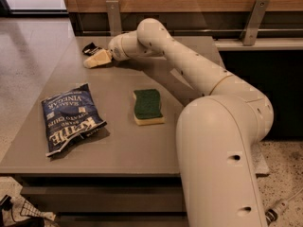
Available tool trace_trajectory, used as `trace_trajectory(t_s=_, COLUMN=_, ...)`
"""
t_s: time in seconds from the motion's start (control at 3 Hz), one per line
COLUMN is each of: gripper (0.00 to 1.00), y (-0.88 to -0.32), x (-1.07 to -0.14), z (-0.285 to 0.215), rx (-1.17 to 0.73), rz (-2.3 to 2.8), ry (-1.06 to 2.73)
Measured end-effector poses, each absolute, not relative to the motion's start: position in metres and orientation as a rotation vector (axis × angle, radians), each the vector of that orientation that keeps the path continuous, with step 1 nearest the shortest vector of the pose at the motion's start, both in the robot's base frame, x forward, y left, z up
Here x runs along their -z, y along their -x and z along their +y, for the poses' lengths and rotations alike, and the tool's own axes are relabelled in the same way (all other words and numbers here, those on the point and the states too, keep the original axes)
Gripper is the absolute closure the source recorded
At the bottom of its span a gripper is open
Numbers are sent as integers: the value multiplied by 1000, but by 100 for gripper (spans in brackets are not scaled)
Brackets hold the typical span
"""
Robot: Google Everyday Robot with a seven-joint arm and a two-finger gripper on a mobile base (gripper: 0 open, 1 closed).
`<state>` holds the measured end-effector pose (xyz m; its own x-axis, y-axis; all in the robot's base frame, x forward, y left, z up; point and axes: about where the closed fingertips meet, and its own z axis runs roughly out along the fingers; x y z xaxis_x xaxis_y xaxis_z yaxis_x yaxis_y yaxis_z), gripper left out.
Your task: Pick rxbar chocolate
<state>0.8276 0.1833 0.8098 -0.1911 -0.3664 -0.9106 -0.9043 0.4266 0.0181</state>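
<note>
The robot's white arm (189,65) stretches low across the grey worktop (142,145) to its far left corner. The gripper (96,60) lies just beside the small black-wrapped rxbar chocolate (91,48). Whether the jaws are open or closed cannot be told.

Grey table (118,143): blue chip bag (71,118) front-left, sponge (148,106) centre, rxbar chocolate (91,48) far-left corner, pincer (94,60) beside it.

End effector (96,59) at table (128,148) far-left corner, beside rxbar chocolate (90,48); chip bag (70,117) front-left; sponge (147,106) right of it.
</note>
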Motion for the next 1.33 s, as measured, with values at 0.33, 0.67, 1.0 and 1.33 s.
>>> trace_trajectory(t_s=0.33, gripper=38, y=-826, x=-808, z=187, rx=-737, rz=1760, ry=1106)
trace_trajectory(t_s=0.67, gripper=61, y=-826, x=-810, z=187, rx=-737, rz=1760, ry=1106)
trace_trajectory(t_s=1.0, gripper=93, y=-826, x=-815, z=187, rx=-737, rz=1760, ry=1106)
trace_trajectory(t_s=1.33, gripper=100, y=-826, x=-818, z=187, rx=-738, rz=1760, ry=1106)
